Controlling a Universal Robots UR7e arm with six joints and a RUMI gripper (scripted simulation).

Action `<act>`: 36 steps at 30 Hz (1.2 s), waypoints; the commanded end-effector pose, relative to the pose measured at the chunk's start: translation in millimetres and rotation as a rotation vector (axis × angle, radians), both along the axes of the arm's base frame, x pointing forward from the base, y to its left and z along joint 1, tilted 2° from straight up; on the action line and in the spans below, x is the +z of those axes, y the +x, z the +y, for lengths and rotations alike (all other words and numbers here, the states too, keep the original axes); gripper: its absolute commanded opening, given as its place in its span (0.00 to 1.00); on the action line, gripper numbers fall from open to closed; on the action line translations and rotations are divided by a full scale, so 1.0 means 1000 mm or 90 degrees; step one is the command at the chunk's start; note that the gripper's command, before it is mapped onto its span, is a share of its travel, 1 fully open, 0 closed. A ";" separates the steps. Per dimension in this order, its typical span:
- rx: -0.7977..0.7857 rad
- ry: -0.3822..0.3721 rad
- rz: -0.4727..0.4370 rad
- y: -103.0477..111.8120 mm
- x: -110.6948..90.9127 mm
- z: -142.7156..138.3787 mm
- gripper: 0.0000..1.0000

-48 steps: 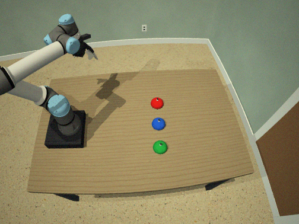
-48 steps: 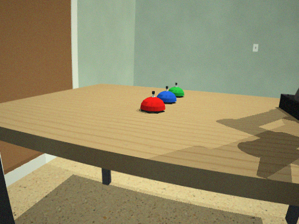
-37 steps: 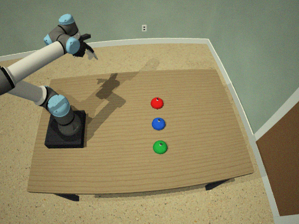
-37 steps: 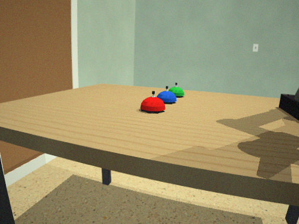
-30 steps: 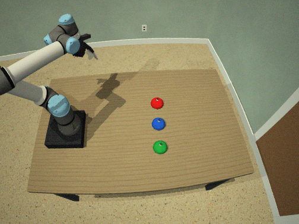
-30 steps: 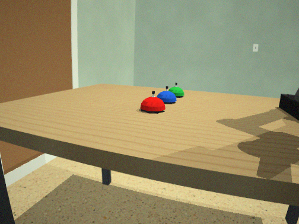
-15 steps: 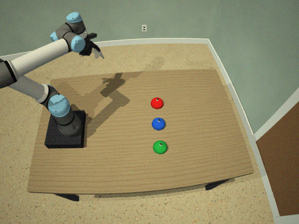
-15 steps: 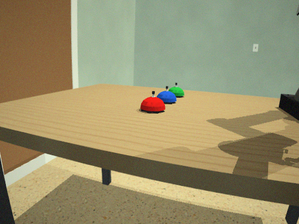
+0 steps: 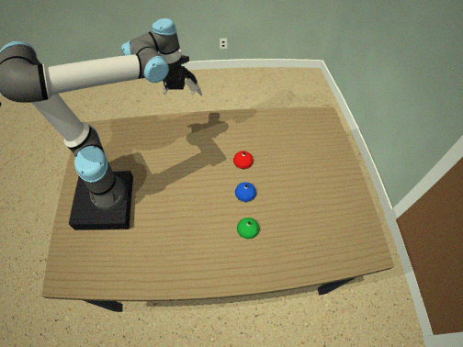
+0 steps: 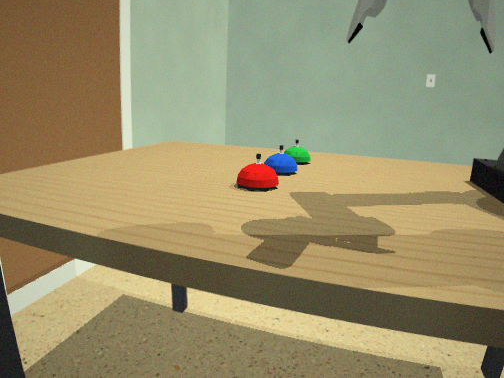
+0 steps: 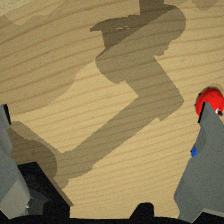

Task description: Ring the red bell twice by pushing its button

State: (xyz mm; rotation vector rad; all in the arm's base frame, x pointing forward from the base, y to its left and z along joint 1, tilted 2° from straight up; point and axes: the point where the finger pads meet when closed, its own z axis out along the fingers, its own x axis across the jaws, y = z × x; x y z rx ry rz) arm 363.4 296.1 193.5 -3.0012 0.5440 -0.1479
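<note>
The red bell (image 9: 242,160) sits on the wooden table at the far end of a row of three bells, its small dark button standing up on top. It also shows in the exterior view (image 10: 257,176) and at the right edge of the wrist view (image 11: 209,100), partly behind a finger. My gripper (image 9: 182,86) is open and empty. It hangs high above the table, well to the left of and behind the red bell. In the exterior view the open fingers (image 10: 420,24) are at the top right.
A blue bell (image 9: 245,192) sits right next to the red one, and a green bell (image 9: 248,228) beyond it toward the front edge. The arm's black base (image 9: 102,206) stands on the table's left side. The arm's shadow lies across the table.
</note>
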 end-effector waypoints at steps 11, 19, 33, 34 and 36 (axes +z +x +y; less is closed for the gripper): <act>0.079 -0.029 0.040 0.163 -0.055 -0.127 1.00; 0.104 -0.032 0.055 0.203 -0.081 -0.190 1.00; 0.113 -0.032 0.060 0.215 -0.090 -0.213 0.00; 0.113 -0.032 0.060 0.215 -0.090 -0.213 0.00; 0.113 -0.032 0.060 0.215 -0.090 -0.213 0.00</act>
